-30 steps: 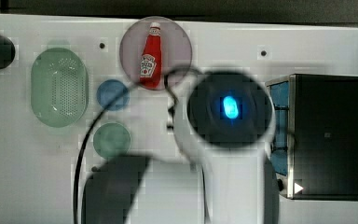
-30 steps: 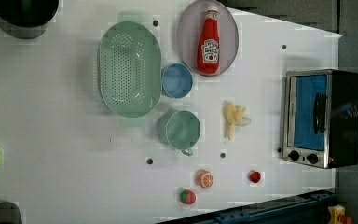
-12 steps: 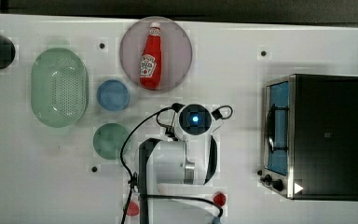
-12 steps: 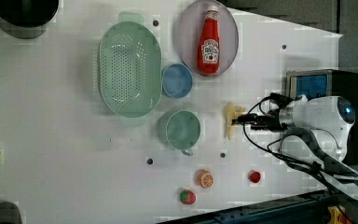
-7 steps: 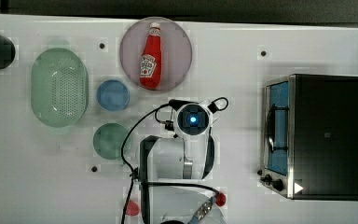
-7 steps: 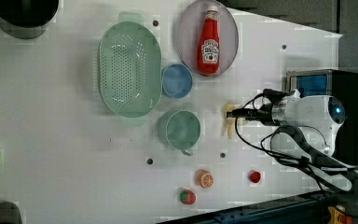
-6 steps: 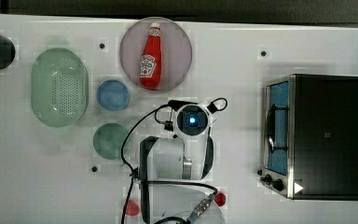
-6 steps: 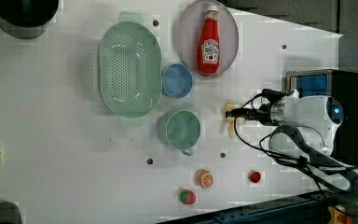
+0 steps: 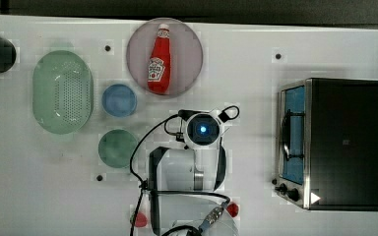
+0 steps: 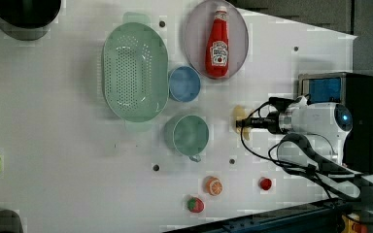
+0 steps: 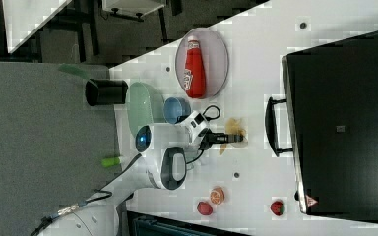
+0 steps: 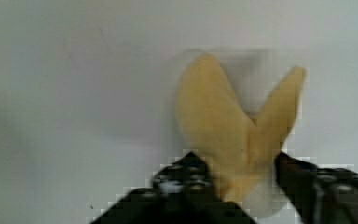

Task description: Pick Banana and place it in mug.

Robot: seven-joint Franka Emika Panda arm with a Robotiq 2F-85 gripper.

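My jaws (image 12: pixel 242 179) pinch the banana (image 12: pixel 235 135) lying on the surface, beside the mug (image 10: pixel 190 135). Grasp step; next I should lift and carry it over the mug.

The mug (image 10: pixel 190 135) sits on the white table (image 10: pixel 53 145). The blue cup (image 10: pixel 184 83) is just above the mug, and the green colander (image 10: pixel 135 71) is up and to its left. The banana (image 10: pixel 240 118) lies to the mug's right, with the gripper (image 10: pixel 245 123) right at it
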